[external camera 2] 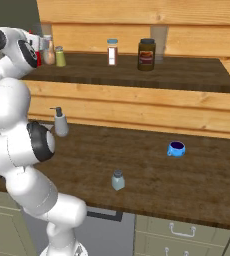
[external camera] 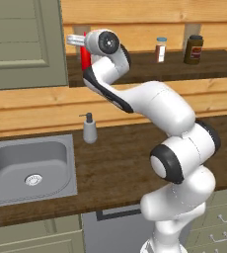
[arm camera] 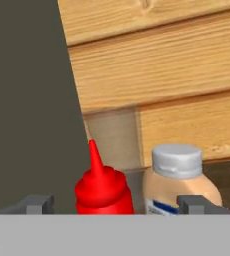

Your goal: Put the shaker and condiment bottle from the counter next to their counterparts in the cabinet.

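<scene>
- Two claw (arm camera: 116, 204) fingertips (arm camera: 37, 204) stand wide apart at the bottom of the hand view, with nothing clamped between them.
- Red condiment bottle (arm camera: 103, 190) stands upright between the spread tips on the cabinet shelf (external camera 2: 137, 75), just left of the peach bottle (arm camera: 179, 187) with the pale cap; whether the two touch cannot be told.
- Left base view: the bottle's red body (external camera: 85, 55) shows behind the robot's wrist, at the shelf's left end beside the grey-green cabinet door (external camera: 24, 42).
- Right base view: the yellow-green shaker (external camera 2: 60, 57) stands just right of the peach bottle.
- Further right on the shelf: a blue-capped jar (external camera 2: 112, 52), then a dark jar (external camera 2: 146, 54).
- Worktop (external camera 2: 152, 175): grey soap dispenser (external camera 2: 60, 122) by the wall, pale blue-grey shaker (external camera 2: 118, 180) upright near the front edge, blue cup (external camera 2: 176, 149) well to its right.
</scene>
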Robot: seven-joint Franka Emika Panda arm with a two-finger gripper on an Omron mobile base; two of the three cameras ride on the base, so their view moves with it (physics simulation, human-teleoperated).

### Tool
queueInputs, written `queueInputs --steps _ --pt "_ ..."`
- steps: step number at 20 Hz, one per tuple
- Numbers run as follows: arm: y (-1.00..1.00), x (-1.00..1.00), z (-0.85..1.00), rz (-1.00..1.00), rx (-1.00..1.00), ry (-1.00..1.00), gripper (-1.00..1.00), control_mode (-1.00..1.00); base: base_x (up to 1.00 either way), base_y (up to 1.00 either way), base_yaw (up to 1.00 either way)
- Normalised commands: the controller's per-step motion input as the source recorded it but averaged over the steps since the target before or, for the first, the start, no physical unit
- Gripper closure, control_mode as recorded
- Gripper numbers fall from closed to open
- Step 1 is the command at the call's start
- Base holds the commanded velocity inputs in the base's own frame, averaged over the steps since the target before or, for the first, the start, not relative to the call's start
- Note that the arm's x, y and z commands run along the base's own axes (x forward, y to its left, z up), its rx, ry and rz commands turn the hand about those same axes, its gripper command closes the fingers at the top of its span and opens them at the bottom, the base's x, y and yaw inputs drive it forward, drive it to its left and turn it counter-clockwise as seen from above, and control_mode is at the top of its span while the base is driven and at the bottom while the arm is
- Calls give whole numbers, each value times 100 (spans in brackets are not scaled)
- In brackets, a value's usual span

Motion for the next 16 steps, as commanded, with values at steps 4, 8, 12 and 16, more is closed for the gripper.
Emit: queueInputs --steps 4,8,12,16 --pt "0 -83 56 0 0 -20 -100 -100 0 0 0" --pt "-5 -100 15 0 0 -6 -100 -100 0 0 0" --pt "-48 -100 0 0 3 0 -100 -100 0 0 0" --pt "-91 -100 0 5 3 0 -100 -100 0 0 0"
